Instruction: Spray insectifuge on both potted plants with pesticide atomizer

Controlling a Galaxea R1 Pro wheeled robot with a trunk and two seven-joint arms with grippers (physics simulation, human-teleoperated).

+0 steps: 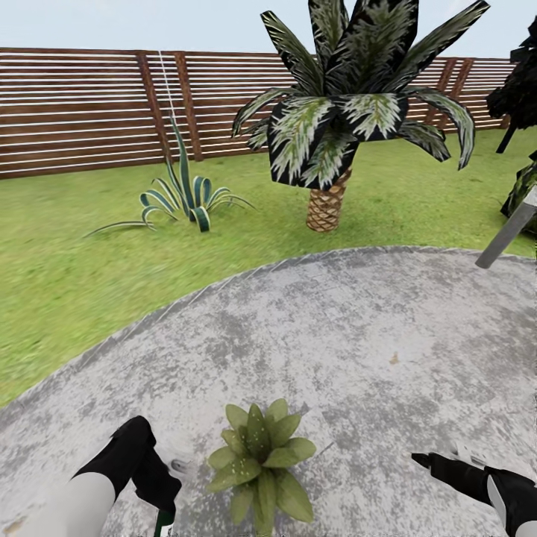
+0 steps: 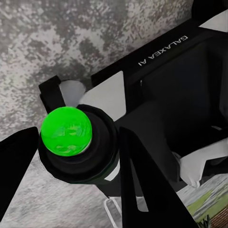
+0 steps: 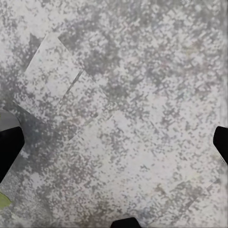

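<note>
Left fingers [image 2: 71, 166] clamped around pesticide atomizer [image 2: 66, 130], "GALAXEA AI" beside; right fingers [image 3: 114, 156] spread.

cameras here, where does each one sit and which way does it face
Head view: on the robot's head, looking forward and down over the stone patio to lawn, palm and fence; both arms show, a potted plant between them.
Left wrist view: near the left end effector, looking along its fingers, which grip the pesticide atomizer above the patio.
Right wrist view: near the right end effector, facing straight at bare patio; dark fingertips at the edges.
All three share the patio.
</note>
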